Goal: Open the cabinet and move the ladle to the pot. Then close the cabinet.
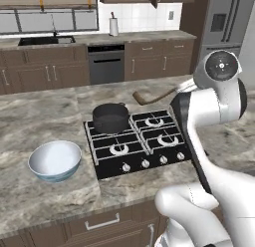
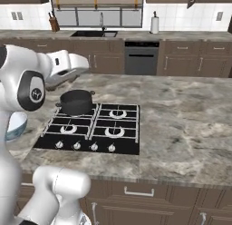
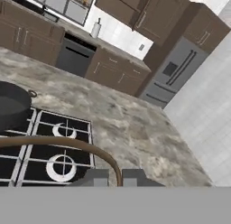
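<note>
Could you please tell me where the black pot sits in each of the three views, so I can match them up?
Left base view: the pot stands on the stovetop's rear left burner, just left of centre.
Right base view: the pot is at centre left, on the same rear left burner.
Hand view: the pot is cut off by the left edge at mid height.
Shared landmark: the paper-towel roll on the back counter.

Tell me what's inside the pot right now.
From the left base view the pot shows only a dark interior, nothing sticking out. The ladle hangs in the air beside it, not yet in. The pot's bottom is too dark to confirm.
</note>
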Tool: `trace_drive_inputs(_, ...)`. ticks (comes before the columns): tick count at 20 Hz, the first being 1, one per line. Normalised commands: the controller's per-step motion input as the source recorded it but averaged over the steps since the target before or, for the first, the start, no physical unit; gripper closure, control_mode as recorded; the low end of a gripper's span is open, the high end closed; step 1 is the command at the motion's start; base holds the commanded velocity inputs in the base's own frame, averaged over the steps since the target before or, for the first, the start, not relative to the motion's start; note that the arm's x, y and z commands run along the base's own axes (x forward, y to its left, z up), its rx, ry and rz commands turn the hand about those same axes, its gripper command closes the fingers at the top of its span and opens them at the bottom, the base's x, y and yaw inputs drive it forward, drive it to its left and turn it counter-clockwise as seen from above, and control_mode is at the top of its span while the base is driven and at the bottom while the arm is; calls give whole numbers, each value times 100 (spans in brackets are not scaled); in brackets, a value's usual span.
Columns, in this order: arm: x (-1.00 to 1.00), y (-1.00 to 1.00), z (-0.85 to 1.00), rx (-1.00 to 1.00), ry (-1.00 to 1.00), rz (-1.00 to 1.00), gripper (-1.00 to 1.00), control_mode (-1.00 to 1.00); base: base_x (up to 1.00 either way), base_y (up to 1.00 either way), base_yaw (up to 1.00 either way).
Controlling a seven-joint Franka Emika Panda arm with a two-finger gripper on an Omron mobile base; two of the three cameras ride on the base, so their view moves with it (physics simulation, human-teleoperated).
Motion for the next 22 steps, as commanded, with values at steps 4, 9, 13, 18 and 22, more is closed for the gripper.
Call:
trace_drive_inputs(4,82,0,-16,-21,-3,0,100,-100,0,0,0)
trace_drive_inputs(9,83,6,0,-11,5,0,100,-100,0,0,0)
trace_drive_inputs(13,61,41,-3,-14,9,1,100,-100,0,0,0)
trace_drive_inputs(18,43,50,-11,-14,9,1,100,-100,0,0,0)
trace_drive_inputs(22,47,34,-26,-11,5,0,100,-100,0,0,0)
